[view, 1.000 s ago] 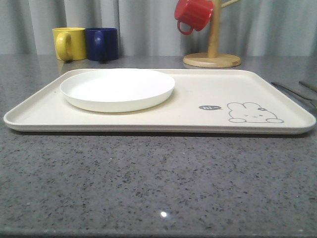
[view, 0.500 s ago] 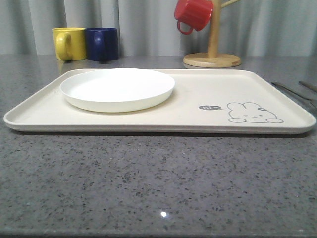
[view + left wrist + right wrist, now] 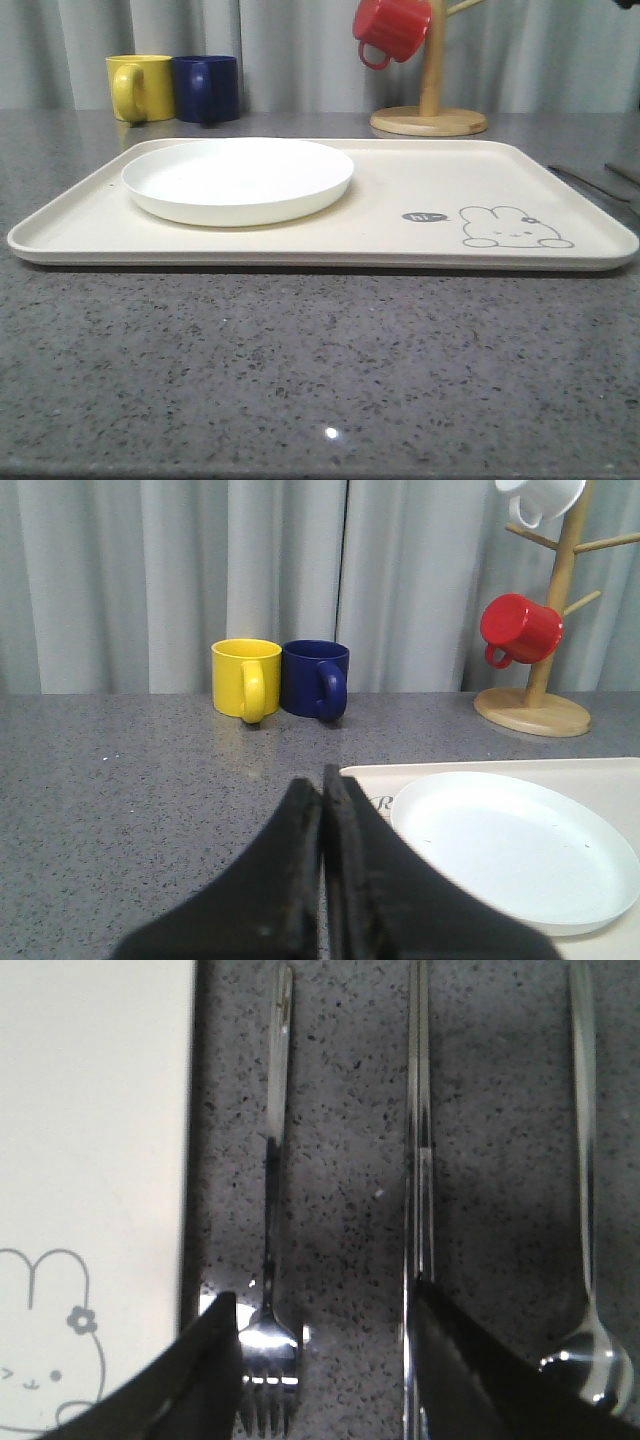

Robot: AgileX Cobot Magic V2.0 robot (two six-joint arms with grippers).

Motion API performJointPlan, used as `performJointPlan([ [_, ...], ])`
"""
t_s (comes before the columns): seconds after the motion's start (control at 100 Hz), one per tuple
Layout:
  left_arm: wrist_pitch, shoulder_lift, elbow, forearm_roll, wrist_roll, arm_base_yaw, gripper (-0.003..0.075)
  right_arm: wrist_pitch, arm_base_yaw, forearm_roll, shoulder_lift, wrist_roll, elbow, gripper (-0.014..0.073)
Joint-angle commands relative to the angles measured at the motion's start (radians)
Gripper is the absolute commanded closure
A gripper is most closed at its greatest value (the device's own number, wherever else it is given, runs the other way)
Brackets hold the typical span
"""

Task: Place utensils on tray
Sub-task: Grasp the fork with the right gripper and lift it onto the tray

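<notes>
Beside the cream tray's [image 3: 90, 1110] short edge, three silver utensils lie side by side on the grey stone: a fork [image 3: 272, 1210], a pair of chopsticks [image 3: 418, 1160] and a spoon [image 3: 588, 1210]. My right gripper [image 3: 325, 1310] hovers open above them. The fork's head sits between its fingers, close to one fingertip [image 3: 215, 1360], and the chopsticks run along the inner edge of the other. In the front view the tray [image 3: 400, 190] fills the middle and the utensil handles [image 3: 580, 180] show at the far right. My left gripper [image 3: 322, 790] is shut on nothing, near the tray's corner [image 3: 370, 780].
A round white plate [image 3: 238, 178] rests on the tray's left half. Behind the tray stand a yellow mug [image 3: 138, 87] and a dark blue mug [image 3: 205, 88]. A wooden mug tree [image 3: 430, 100] with a red mug [image 3: 392, 28] stands at the back right.
A dark sliver has appeared at the front view's upper right edge. The tray, plate and mugs have not moved.
</notes>
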Motion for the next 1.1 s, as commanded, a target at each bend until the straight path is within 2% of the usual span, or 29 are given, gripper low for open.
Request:
performJointPlan([
  [0.0, -0.077, 0.007, -0.029, -0.006, -0.009, -0.008, 0.0738, 0.0, -0.001, 0.0, 0.02, -0.018, -0.067, 0.0202],
  [0.22, -0.077, 0.007, -0.029, -0.006, -0.009, -0.008, 0.0738, 0.017, -0.001, 0.008, 0.109, -0.055, -0.11, 0.0202],
  [1.09, -0.077, 0.007, -0.029, -0.006, -0.009, -0.008, 0.0738, 0.021, 0.04, 0.022, 0.212, -0.07, -0.11, 0.0202],
])
